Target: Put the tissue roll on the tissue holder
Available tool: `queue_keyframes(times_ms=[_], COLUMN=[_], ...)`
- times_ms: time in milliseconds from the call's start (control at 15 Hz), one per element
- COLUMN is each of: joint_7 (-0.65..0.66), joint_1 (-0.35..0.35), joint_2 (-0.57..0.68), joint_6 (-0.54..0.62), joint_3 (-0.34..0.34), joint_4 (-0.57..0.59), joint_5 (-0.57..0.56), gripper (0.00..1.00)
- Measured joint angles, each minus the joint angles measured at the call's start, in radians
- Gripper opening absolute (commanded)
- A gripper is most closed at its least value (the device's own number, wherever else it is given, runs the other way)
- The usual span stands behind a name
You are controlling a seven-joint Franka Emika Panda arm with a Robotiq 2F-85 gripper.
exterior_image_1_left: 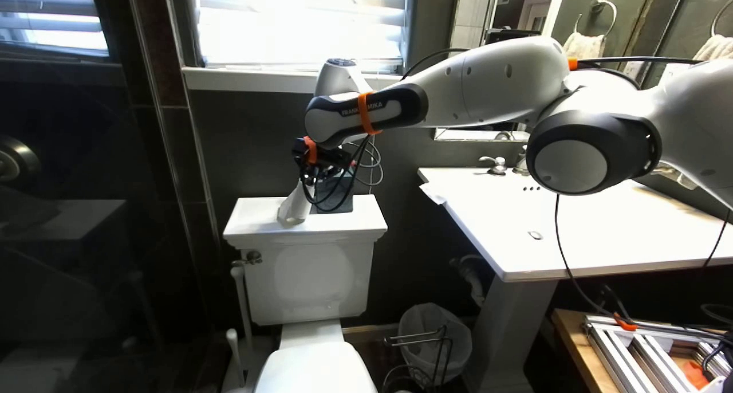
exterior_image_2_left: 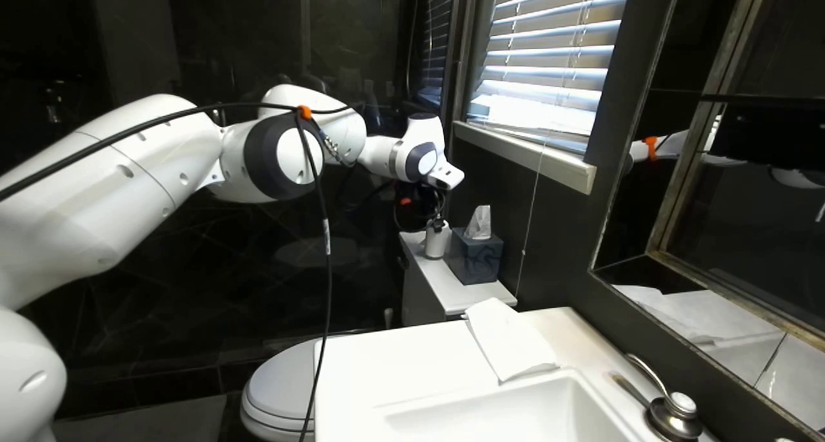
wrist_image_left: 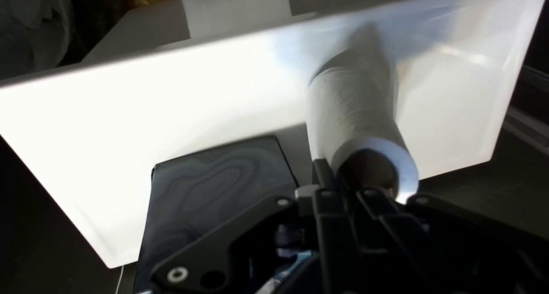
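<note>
The tissue roll (exterior_image_1_left: 296, 204) is a white cylinder tilted over the toilet tank lid in an exterior view. It also shows in an exterior view (exterior_image_2_left: 437, 240) and the wrist view (wrist_image_left: 354, 101), its open core facing the camera. My gripper (wrist_image_left: 336, 178) is shut on the roll's wall at its upper end, one finger outside and the other at the core, its tip hidden. The gripper (exterior_image_1_left: 314, 174) is at the roll's top in both exterior views (exterior_image_2_left: 438, 223). I cannot tell whether the lower end touches the lid. The wire tissue holder (exterior_image_1_left: 438, 347) stands low on the floor.
A dark tissue box (exterior_image_2_left: 475, 258) stands on the tank lid (exterior_image_1_left: 349, 223) close beside the roll. A lined waste bin (exterior_image_1_left: 464, 330) is behind the holder. The sink (exterior_image_1_left: 504, 270) with a white cloth (exterior_image_2_left: 509, 339) stands beside the toilet. A window sill (exterior_image_2_left: 535, 158) is above.
</note>
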Motion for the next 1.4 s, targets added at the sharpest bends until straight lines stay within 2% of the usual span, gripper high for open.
queue_keyframes(times_ms=[200, 467, 867, 1067, 1133, 1400], joint_7=[-0.078, -0.186, -0.204, -0.197, -0.201, -0.224], joint_1=[0.035, 0.119, 0.333, 0.41, 0.425, 0.448], joint_2=[-0.083, -0.24, -0.409, -0.439, -0.442, -0.441], joint_6=[-0.116, -0.26, -0.41, -0.51, -0.544, -0.603], joint_3=[-0.013, -0.026, -0.05, -0.011, 0.007, 0.049], joint_4=[-0.053, -0.191, -0.408, -0.466, -0.474, -0.484], joint_5=[-0.028, -0.099, -0.319, -0.445, -0.474, -0.531], gripper=[0.03, 0.03, 0.03, 0.01, 0.06, 0.05])
